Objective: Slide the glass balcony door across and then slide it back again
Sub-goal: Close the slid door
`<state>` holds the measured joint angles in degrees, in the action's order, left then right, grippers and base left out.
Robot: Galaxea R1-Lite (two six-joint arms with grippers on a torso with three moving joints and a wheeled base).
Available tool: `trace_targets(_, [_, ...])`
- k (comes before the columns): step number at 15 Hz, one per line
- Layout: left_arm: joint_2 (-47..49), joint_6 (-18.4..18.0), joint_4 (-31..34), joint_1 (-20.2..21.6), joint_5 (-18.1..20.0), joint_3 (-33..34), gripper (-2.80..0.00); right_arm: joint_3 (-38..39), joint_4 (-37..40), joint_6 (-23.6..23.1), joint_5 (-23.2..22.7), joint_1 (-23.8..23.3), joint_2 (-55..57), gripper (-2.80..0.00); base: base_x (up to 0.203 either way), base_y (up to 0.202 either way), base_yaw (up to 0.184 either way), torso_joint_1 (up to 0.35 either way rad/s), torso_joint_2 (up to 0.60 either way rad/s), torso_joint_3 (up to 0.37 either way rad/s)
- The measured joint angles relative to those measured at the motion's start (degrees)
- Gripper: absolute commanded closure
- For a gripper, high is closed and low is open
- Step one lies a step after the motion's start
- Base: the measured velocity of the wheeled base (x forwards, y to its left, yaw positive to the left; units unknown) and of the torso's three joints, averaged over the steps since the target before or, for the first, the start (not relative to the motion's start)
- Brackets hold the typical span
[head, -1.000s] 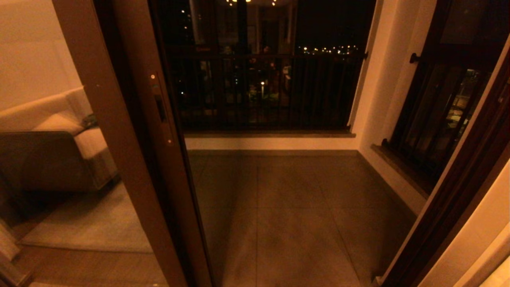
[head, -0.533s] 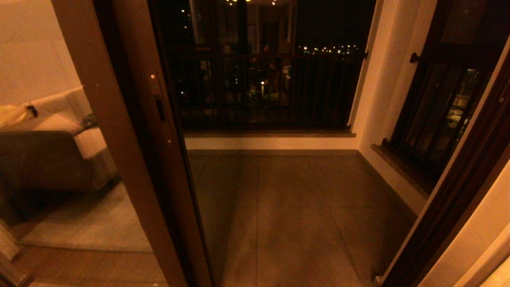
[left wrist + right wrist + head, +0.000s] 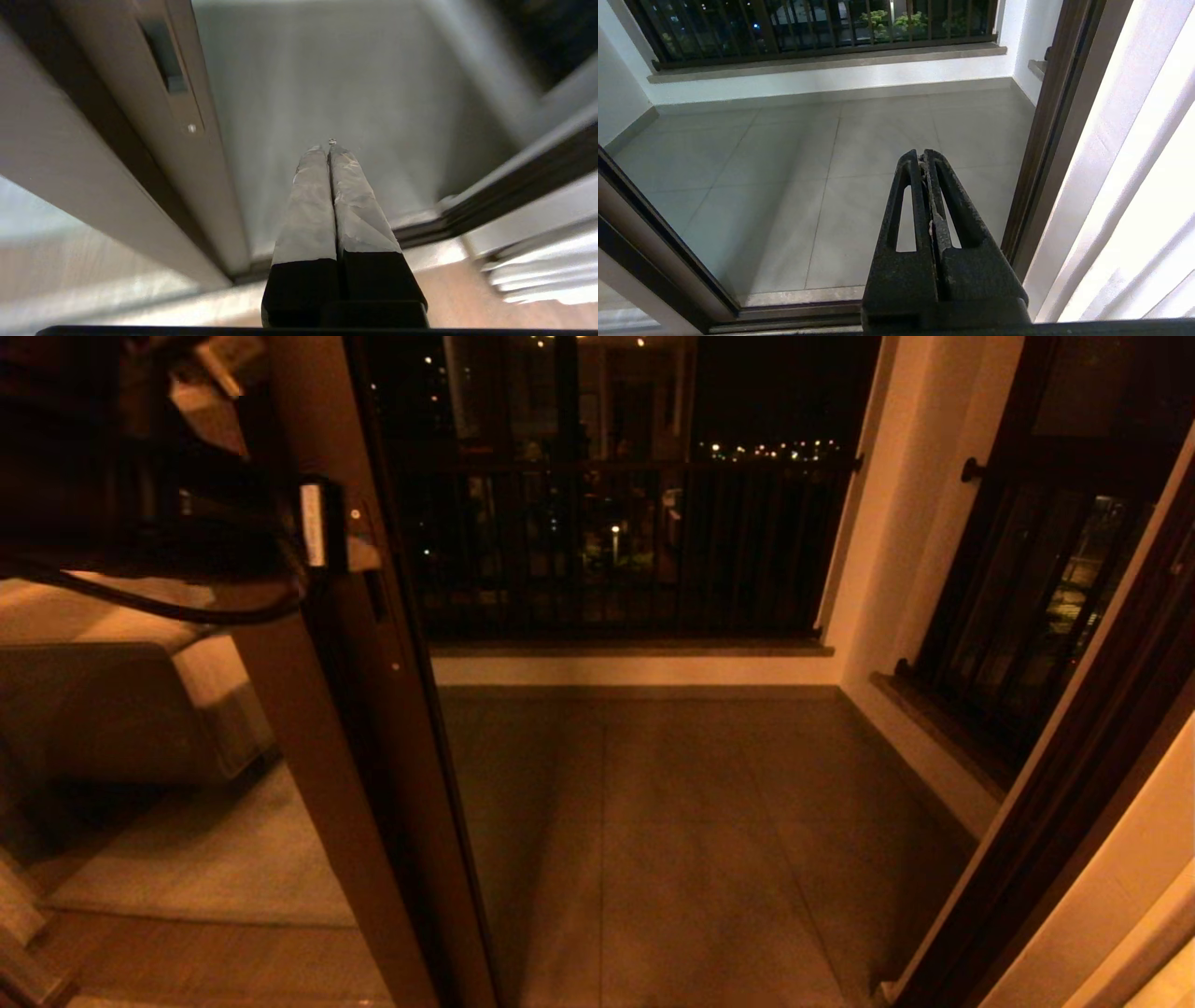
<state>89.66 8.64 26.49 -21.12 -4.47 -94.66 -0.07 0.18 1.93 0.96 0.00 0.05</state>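
The glass balcony door (image 3: 397, 728) stands slid to the left, its brown stile running down the left of the head view. Its narrow handle slot (image 3: 376, 593) with small screws faces the opening. My left arm (image 3: 187, 537) reaches in from the upper left, its end right by the stile just above the slot. In the left wrist view my left gripper (image 3: 327, 148) is shut and empty, its taped fingers (image 3: 308, 210) hanging beside the stile, apart from the handle slot (image 3: 163, 56). My right gripper (image 3: 922, 154) is shut and empty, low over the threshold.
Beyond the opening lie the tiled balcony floor (image 3: 672, 849) and a dark barred railing (image 3: 607, 551). A second barred window (image 3: 1027, 607) sits on the right wall. The dark door frame (image 3: 1074, 793) bounds the right side, with a white curtain (image 3: 1134, 186) beside it. The floor track (image 3: 784, 311) runs below.
My left arm has risen into the head view at the upper left and now sits against the door stile by the handle. The door itself has not moved.
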Motion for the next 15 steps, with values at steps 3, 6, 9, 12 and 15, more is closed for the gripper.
trace_targets(3, [6.90, 2.07, 0.65, -1.25, -4.61, -2.08, 0.00, 0.00, 0.00, 0.00, -0.02, 0.00, 0.00, 0.00, 0.000, 0.000, 0.000, 0.000, 0.00, 0.000])
trace_targets(6, [9.46, 3.82, 0.55, -0.98, -4.96, -1.07, -2.80, 0.00, 0.00, 0.02, 0.00, 0.00, 0.00, 0.00, 0.000, 0.000, 0.000, 0.000, 0.00, 0.000])
trace_targets(9, [10.25, 3.24, 0.44, 0.17, -5.06, -1.15, -2.80, 0.02, -0.02, 0.00, 0.00, 0.00, 0.00, 0.00, 0.000, 0.000, 0.000, 0.000, 0.00, 0.000])
trace_targets(12, [10.79, 0.48, -1.80, 2.41, -4.70, -2.02, -2.80, 0.02, 0.00, 0.00, 0.00, 0.00, 0.00, 0.00, 0.000, 0.000, 0.000, 0.000, 0.00, 0.000])
trace_targets(15, [11.96, -2.66, -7.62, 4.48, -4.28, -1.93, -2.80, 0.02, 0.00, 0.00, 0.00, 0.00, 0.00, 0.00, 0.000, 0.000, 0.000, 0.000, 0.00, 0.000])
